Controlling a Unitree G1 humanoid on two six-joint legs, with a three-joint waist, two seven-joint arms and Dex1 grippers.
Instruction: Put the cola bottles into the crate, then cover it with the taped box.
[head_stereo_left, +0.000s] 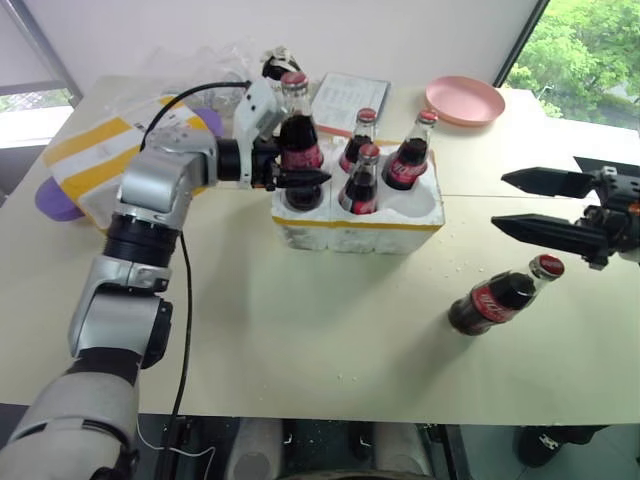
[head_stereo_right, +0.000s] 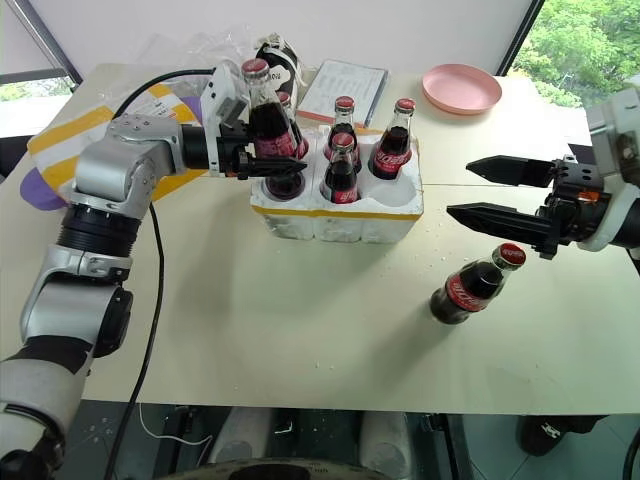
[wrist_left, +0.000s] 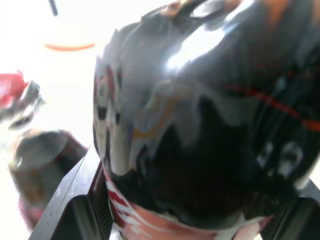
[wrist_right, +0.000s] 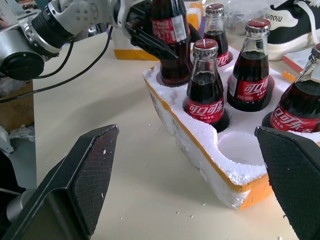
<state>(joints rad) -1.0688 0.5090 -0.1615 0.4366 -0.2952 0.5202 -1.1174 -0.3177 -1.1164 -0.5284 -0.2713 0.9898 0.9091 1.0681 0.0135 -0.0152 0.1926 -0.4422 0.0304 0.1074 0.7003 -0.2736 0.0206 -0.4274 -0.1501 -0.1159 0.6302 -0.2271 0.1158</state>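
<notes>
Beige table (head_stereo_left: 300, 340) under bright windows, and the left gripper (head_stereo_left: 300, 172) is clamped on a cola bottle (head_stereo_left: 298, 130), upright over the crate's (head_stereo_left: 357, 222) near-left well, with more bottles standing in the wells beside it. Right gripper (head_stereo_left: 530, 205) hangs with jaws wide apart well above a bottle lying on its side (head_stereo_left: 497, 297), while the taped box (head_stereo_left: 95, 160) sits behind the left arm.

Cola bottles (wrist_right: 205, 90) — red labels, Chinese Coca-Cola script.
</notes>
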